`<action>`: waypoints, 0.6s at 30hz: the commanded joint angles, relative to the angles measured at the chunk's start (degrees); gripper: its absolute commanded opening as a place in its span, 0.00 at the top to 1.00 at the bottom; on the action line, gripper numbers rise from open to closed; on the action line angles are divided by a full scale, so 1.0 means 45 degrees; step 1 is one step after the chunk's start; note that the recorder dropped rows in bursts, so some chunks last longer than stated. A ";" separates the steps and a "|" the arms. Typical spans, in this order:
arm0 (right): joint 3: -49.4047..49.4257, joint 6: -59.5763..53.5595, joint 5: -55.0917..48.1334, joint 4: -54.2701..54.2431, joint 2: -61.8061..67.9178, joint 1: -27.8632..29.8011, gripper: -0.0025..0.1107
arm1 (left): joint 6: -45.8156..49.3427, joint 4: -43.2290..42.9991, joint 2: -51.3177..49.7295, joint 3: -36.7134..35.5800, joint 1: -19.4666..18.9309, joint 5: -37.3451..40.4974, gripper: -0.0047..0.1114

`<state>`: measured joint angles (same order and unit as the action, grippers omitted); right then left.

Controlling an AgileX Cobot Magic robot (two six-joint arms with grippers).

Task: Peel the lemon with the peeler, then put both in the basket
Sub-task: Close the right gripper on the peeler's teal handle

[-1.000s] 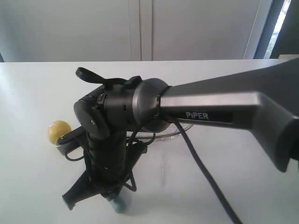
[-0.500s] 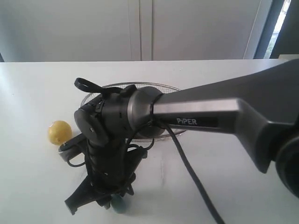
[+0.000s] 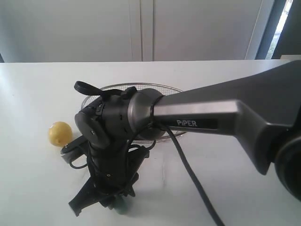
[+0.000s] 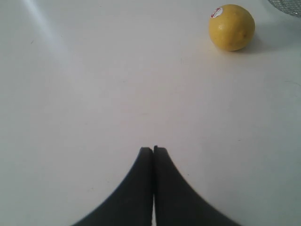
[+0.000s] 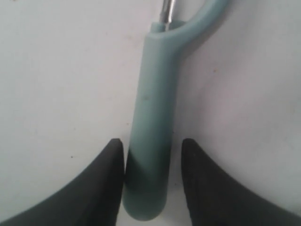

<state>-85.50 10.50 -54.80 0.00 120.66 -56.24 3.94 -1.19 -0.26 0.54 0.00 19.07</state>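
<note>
The peeler (image 5: 155, 94) lies flat on the white table, its pale teal handle between the fingers of my right gripper (image 5: 151, 141). The gripper is open: one finger touches the handle, and a gap shows on the other side. In the exterior view this gripper (image 3: 101, 203) points down at the table's near edge, with a bit of the teal handle (image 3: 121, 206) showing below it. The yellow lemon (image 3: 59, 133) sits on the table to the left, apart from both grippers. It has a small sticker (image 4: 217, 12). My left gripper (image 4: 153, 148) is shut and empty, well short of the lemon (image 4: 231, 27).
The wire mesh basket (image 3: 162, 86) stands behind the right arm, which hides most of it. The right arm (image 3: 207, 117) stretches across the view from the right, a black cable hanging from it. A white wall closes the table's far side.
The right arm has sunk lower over the peeler and shifted slightly, uncovering more of the basket's rim. The lemon has not moved.
</note>
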 commanded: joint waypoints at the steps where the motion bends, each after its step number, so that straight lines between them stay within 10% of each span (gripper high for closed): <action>1: -0.0030 0.0053 -0.0061 0.0000 0.0075 -0.0034 0.64 | 0.0042 0.0072 0.0058 -0.0121 0.0018 0.0104 0.96; 9: -0.0030 0.0023 -0.0094 0.0000 0.0136 -0.0034 0.68 | 0.0042 0.0072 0.0058 -0.0121 0.0018 0.0104 0.96; 18: -0.0179 -0.0090 -0.0639 0.0207 0.0089 -0.0034 0.98 | 0.0042 0.0072 0.0058 -0.0121 0.0018 0.0104 0.96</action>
<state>-85.50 10.50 -55.95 0.00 121.39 -56.24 3.94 -1.19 -0.26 0.54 0.00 19.07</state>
